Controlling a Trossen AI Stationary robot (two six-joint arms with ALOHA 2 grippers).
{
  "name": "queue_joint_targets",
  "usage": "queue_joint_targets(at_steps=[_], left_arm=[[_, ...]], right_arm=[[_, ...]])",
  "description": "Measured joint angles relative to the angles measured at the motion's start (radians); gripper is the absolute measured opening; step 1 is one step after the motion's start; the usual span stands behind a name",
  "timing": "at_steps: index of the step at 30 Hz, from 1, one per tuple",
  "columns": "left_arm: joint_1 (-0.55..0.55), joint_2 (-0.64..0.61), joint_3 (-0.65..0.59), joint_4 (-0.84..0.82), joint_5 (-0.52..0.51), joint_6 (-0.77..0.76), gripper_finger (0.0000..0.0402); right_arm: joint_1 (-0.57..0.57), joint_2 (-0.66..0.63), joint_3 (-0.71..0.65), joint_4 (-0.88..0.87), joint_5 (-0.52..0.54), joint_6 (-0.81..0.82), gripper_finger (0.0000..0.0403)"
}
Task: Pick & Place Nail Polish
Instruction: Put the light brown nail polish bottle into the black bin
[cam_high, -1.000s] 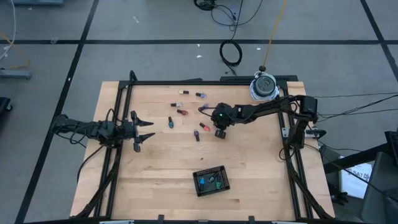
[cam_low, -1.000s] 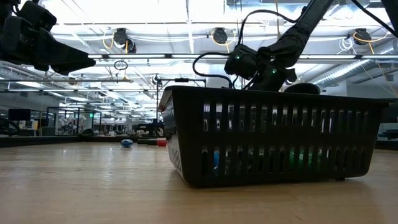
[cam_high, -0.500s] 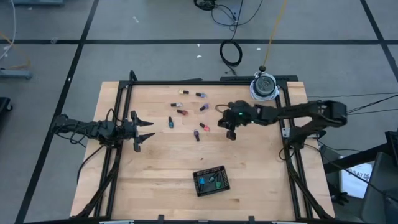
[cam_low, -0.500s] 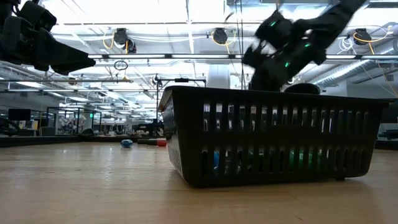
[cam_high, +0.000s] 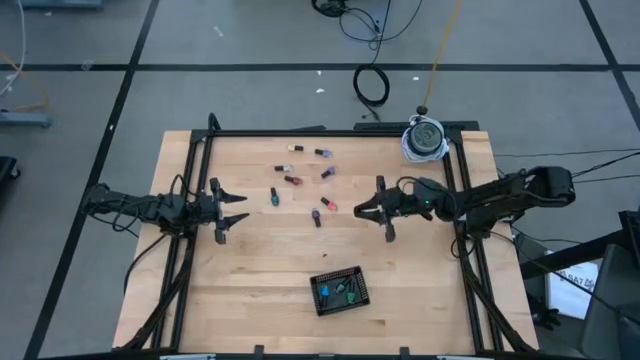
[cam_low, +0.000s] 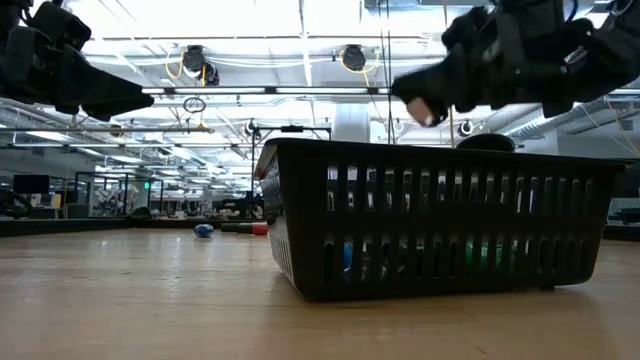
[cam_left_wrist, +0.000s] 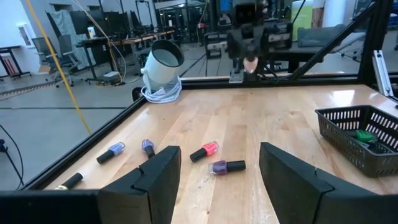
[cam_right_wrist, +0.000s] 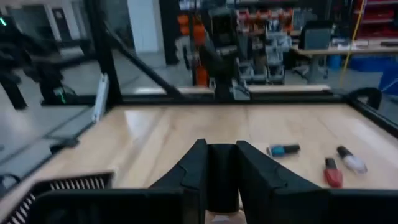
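The right gripper (cam_high: 372, 208) hangs above the table's right half, between the loose nail polish bottles (cam_high: 322, 204) and the black basket (cam_high: 340, 290) near the front edge. Its fingers are narrow around something small and pale, which by the task is probably a bottle, so the carry step seems in hand. The next move calls for swinging over the basket and letting go inside its rim. The left gripper (cam_high: 232, 213) waits at the left side with fingers wide and nothing between them. The left wrist view shows the pale item at the right gripper's tip, which the overhead camera does not resolve. The low view shows blue and green items already inside the basket.
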Motion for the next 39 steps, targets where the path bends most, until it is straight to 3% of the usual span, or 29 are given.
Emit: queue_joint_targets(at_steps=[2,7,13,17,23,35,39], left_arm=[[0.000,0.000,0.000,0.000,0.000,0.000,0.0214],[0.000,0.000,0.000,0.000,0.001,0.000,0.0214],[0.000,0.000,0.000,0.000,0.005,0.000,0.0214],[0.000,0.000,0.000,0.000,0.005,0.000,0.0214],[0.000,0.000,0.000,0.000,0.005,0.000,0.0214],[0.000,0.000,0.000,0.000,0.005,0.000,0.0214],[0.000,0.000,0.000,0.000,0.005,0.000,0.0214]], right_arm=[[0.011,0.002,-0.001,0.007,-0.012,0.011,0.0049],[0.028,0.002,-0.001,0.047,-0.167,0.088,0.0049],[0.069,0.002,-0.001,0.128,-0.470,0.167,0.0049],[0.113,0.001,-0.001,0.245,-0.598,0.176,0.0049],[0.143,0.001,-0.001,0.330,-0.608,0.177,0.0049],[0.143,0.001,0.000,0.332,-0.595,0.174,0.0049],[0.143,0.001,0.000,0.326,-0.518,0.167,0.0049]])
